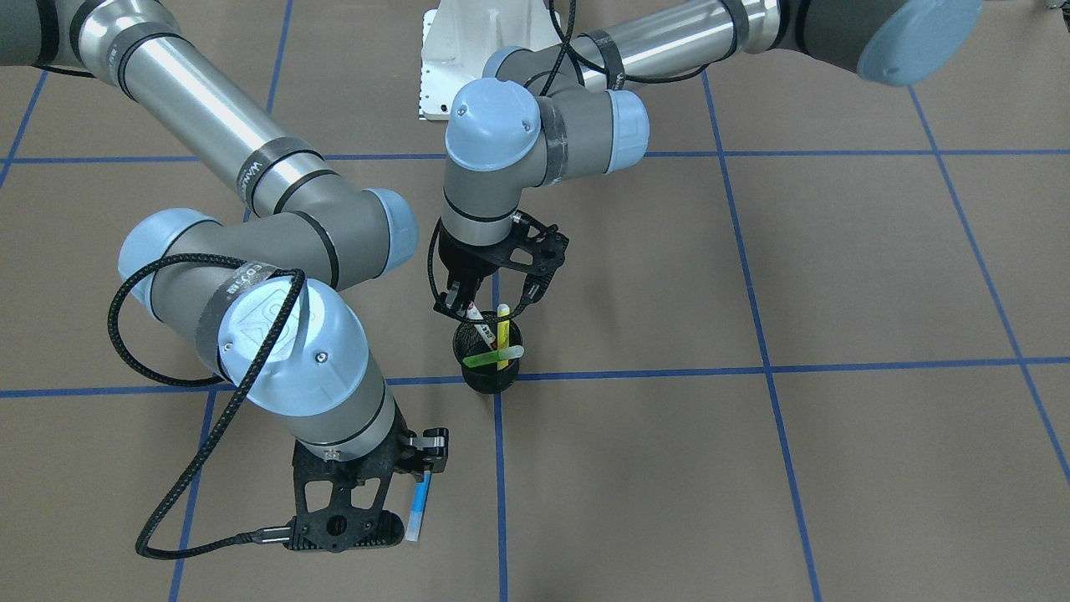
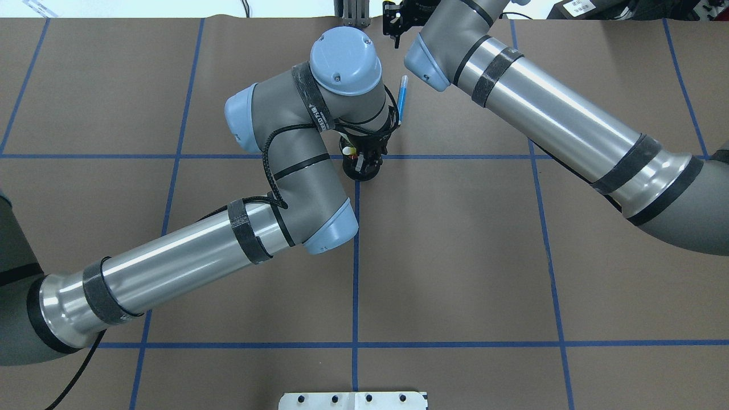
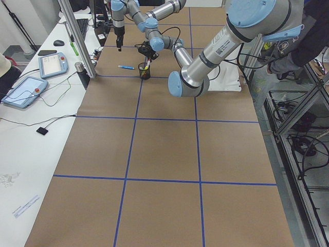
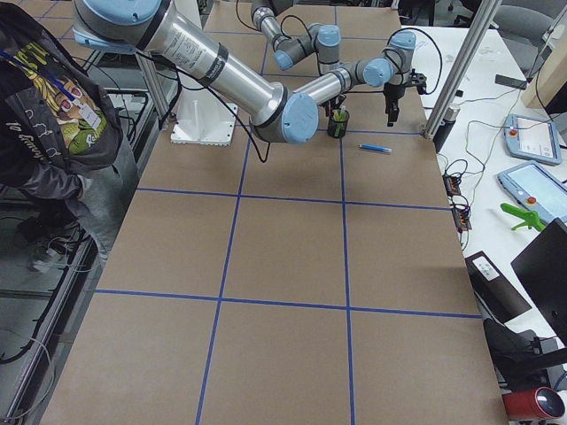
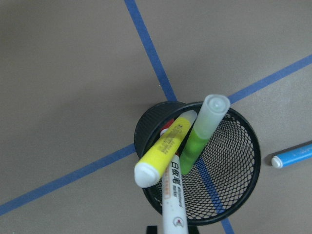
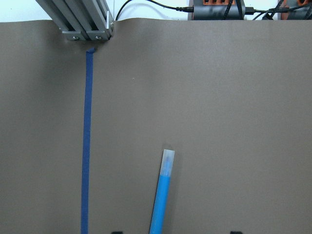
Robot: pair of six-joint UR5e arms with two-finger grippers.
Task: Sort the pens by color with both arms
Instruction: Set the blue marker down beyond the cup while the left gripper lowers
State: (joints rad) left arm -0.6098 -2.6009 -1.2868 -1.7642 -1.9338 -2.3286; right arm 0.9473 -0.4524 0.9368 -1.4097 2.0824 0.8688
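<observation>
In the front-facing view, the left tool (image 1: 458, 303) is seen over the black mesh cup (image 1: 489, 382), which stands on the surface (image 1: 669, 468) at a crossing of blue tape lines (image 1: 669, 370). The upper end of the white pen (image 1: 483, 336) is gripped between its fingers, while the pen's lower part is inside the cup. A yellow pen (image 1: 503, 322) and a green pen (image 1: 493, 359) are leaned in the same cup. The right tool (image 1: 343, 531) is pointed down, just beside the blue pen (image 1: 418, 504), which lies flat on the surface well apart from the cup.

In the overhead view, the left tool is largely hidden under its own wrist. The blue pen is seen lying near the cup, on the far side of the tape line.

In the exterior left view, the right tool is shown above the blue pen, not touching it.

In the left wrist view, the white pen is flanked closely by the fingertips at the bottom edge. The yellow and green pens are propped against the cup's rim.

In the right wrist view, the fingertips are spread wide and nothing is held. The blue pen lies on the surface below them.
</observation>
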